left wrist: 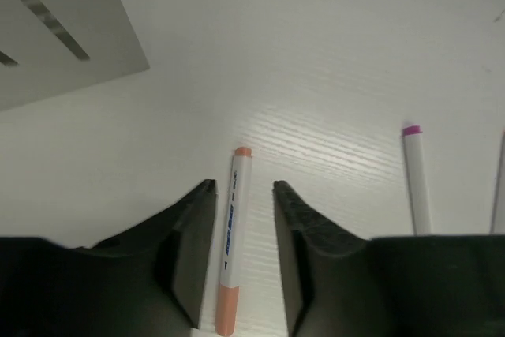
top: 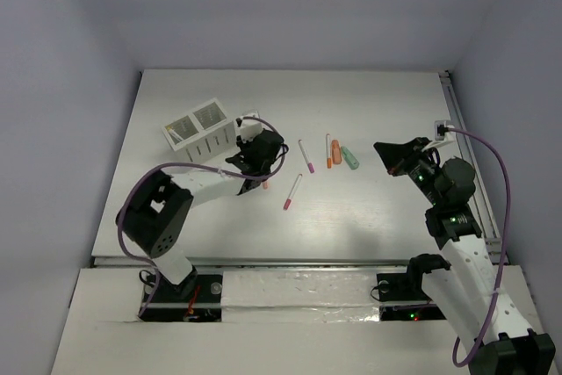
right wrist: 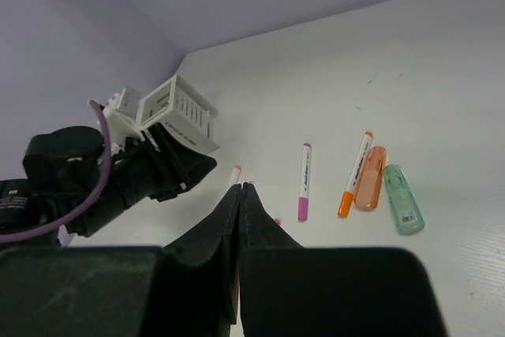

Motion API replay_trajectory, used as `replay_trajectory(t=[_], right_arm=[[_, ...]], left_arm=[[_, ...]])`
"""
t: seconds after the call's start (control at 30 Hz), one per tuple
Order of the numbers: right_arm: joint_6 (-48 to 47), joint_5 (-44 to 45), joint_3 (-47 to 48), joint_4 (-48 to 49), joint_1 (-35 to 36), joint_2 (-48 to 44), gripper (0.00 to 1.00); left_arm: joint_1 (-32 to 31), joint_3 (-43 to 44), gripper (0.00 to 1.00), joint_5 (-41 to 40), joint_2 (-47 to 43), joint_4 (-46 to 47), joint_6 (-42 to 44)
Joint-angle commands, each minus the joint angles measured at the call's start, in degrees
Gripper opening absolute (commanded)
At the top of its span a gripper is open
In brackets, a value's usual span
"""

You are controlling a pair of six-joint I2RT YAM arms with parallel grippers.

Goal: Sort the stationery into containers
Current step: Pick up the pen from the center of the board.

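Note:
A white pen with peach ends [left wrist: 231, 242] lies flat on the table below the fingers of my left gripper [left wrist: 243, 187]. Its jaws are open and still above the pen, not yet around it. The white two-compartment organiser [top: 202, 129] stands just to the left of that gripper [top: 255, 154]. A magenta-tipped pen [top: 306, 155], a pink-tipped pen [top: 292, 191], an orange-tipped pen [right wrist: 355, 175], a stubby orange marker [right wrist: 371, 177] and a mint-green marker [right wrist: 404, 199] lie at mid-table. My right gripper [right wrist: 243, 187] hovers shut and empty to the right of them.
The organiser's slotted wall [left wrist: 63, 29] sits close at the upper left in the left wrist view. A white camera with a purple cable is on my right arm's wrist. Purple walls enclose the table on three sides.

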Motion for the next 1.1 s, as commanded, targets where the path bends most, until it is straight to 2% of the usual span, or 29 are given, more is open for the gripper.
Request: replay_trajectory(t=[0.0, 0.07, 0.2, 0.27, 0.57, 0.77, 0.9, 1.07], right_arm=[[-0.4, -1.0, 0.3, 2.4, -0.1, 0.1, 0.00], [-0.4, -1.3, 0.3, 2.6, -0.1, 0.3, 0.00], [-0.2, -1.8, 0.2, 3.2, -0.1, 0.1, 0.22], [-0.1, -1.9, 0.1, 3.3, -0.1, 0.2, 0.24], [-0.1, -2.1, 0.1, 3.3, -0.1, 0.0, 0.25], [-0.2, -1.8, 0.2, 3.1, -0.1, -0.4, 0.26], [-0.2, -1.8, 0.1, 2.9, -0.1, -0.5, 0.26], [-0.2, -1.5, 0.2, 2.9, -0.1, -0.6, 0.26]], left_arm=[[0.1, 4.5, 0.36, 0.1, 2.3, -1.3, -1.3], [0.1, 5.4, 0.39, 1.1, 5.3, -2.2, -1.4], [2.4, 5.6, 0.38, 4.7, 9.0, -1.9, -1.4], [2.4, 5.7, 0.37, 5.2, 10.9, -1.4, -0.8], [3.0, 7.0, 0.33, 5.9, 15.3, -2.4, -0.3], [3.0, 6.8, 0.16, 6.1, 16.9, -2.4, -1.0], [3.0, 5.9, 0.00, 5.5, 16.0, -2.7, -1.5], [3.5, 4.8, 0.00, 5.2, 11.9, -3.3, -1.2]])
